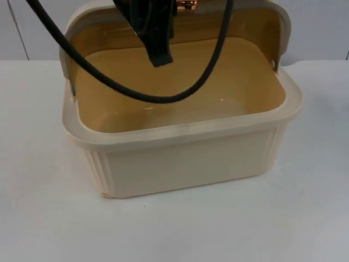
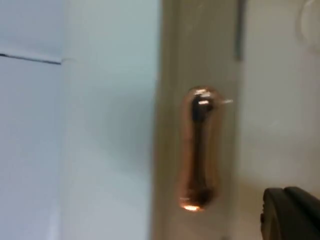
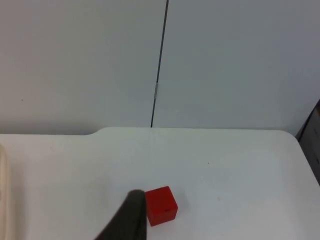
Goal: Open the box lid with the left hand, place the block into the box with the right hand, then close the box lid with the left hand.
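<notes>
I see box (image 1: pixel 180 158) w/ lid (image 1: pixel 180 22) up, L gripper (image 1: pixel 158 57) at lid's copper handle (image 2: pixel 199 149), R gripper (image 3: pixel 131 220) high above table, red block (image 3: pixel 161 205) in its view; can't tell either's jaw state.

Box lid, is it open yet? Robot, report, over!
Lid up, box open, nothing inside. Left gripper at the lid, by its copper handle. Right gripper waiting high above the table, red block in its view. Nothing in the way.
</notes>
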`<state>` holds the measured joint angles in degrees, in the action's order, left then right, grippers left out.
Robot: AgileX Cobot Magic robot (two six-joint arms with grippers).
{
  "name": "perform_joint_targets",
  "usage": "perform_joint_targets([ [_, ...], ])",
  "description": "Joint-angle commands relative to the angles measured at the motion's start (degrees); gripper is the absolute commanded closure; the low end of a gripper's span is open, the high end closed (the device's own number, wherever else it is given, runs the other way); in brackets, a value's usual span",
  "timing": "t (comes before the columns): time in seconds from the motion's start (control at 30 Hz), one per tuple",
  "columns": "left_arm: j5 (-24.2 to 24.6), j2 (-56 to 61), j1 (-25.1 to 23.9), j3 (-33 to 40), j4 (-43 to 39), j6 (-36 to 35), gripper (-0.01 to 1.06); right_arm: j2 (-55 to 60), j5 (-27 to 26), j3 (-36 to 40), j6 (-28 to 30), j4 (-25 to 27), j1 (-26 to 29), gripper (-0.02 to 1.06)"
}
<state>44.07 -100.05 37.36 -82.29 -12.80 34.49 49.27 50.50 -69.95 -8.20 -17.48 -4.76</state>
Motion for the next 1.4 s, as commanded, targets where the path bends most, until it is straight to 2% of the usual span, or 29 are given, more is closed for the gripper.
perform_joint_targets([
  [0.0,2.13,1.88,-0.13,-0.32,5.46,-0.11,1.05,-0.26,0.35,-0.5,0.02,-0.2,0.0,0.0],
  [0.13,3.99,5.35,-0.13,-0.32,14.52,-0.11,1.05,-0.26,0.35,-0.5,0.02,-0.2,0.0,0.0],
  [0.17,3.99,5.35,-0.13,-0.32,14.52,-0.11,1.05,-0.26,0.35,-0.5,0.02,-0.2,0.0,0.0],
  [0.27,1.33,9.26,-0.13,-0.32,18.83,-0.11,1.05,-0.26,0.22,-0.5,0.02,-0.2,0.0,0.0],
  [0.37,-3.01,14.05,-0.13,-0.32,19.2,-0.11,1.05,-0.26,0.22,-0.5,0.02,-0.2,0.0,0.0],
  [0.4,-3.01,14.05,-0.13,-0.32,19.2,-0.11,1.05,-0.26,0.22,-0.5,0.02,-0.2,0.0,0.0],
  [0.43,-5.54,16.75,-0.13,-0.32,19.2,-0.71,1.05,-0.26,0.22,-0.5,0.02,-0.2,0.0,0.0],
  [0.57,-12.53,22.41,-1.37,-0.32,15.94,-8.34,1.05,-0.26,0.22,-0.5,0.02,-0.2,0.0,0.0],
  [0.6,-12.53,22.41,-1.37,-0.32,15.94,-8.34,1.05,-0.26,0.22,-0.5,0.02,-0.2,0.0,0.0],
  [0.67,-15.59,25.41,-3.46,-0.32,13.52,-14.37,1.05,-0.26,0.22,-0.5,0.02,-0.1,0.0,0.0],
  [0.73,-16.41,27.63,-6.67,-0.32,10.7,-18.55,1.05,-0.26,0.22,-0.5,0.02,0.06,0.0,0.0],
  [0.77,-16.0,28.61,-9.01,-0.32,9.52,-20.22,1.05,-0.26,0.22,-0.5,0.02,0.06,0.0,0.0],
  [0.8,-16.0,28.61,-9.01,-0.32,9.52,-20.22,1.05,-0.26,0.22,-0.5,0.02,0.06,0.0,0.0],
  [0.97,-9.78,30.35,-24.22,-0.32,7.9,-31.66,1.05,-0.26,0.12,-0.5,0.02,0.06,0.0,0.0],
  [1.0,-8.28,30.35,-26.69,-0.19,8.22,-32.67,1.05,-0.26,0.02,-0.5,0.02,0.06,0.0,0.0],
  [1.03,-8.28,30.35,-26.69,-0.19,8.22,-32.67,1.05,-0.26,0.02,-0.5,0.02,0.06,0.0,0.0],
  [1.1,-5.14,29.84,-31.25,-0.19,9.86,-32.67,1.05,-0.26,-0.62,-0.5,0.02,0.06,0.0,0.0],
  [1.23,-3.07,28.76,-33.99,-0.19,14.59,-28.11,1.01,-0.26,-1.27,-0.5,0.02,0.06,0.0,0.0],
  [1.3,-2.26,27.57,-34.13,-0.19,17.23,-27.48,0.92,-0.26,-1.27,-0.5,0.02,0.06,0.0,0.0],
  [1.37,-1.55,26.14,-34.13,-0.19,19.96,-27.48,0.77,-0.26,-1.27,-0.5,0.02,0.06,0.0,0.0],
])
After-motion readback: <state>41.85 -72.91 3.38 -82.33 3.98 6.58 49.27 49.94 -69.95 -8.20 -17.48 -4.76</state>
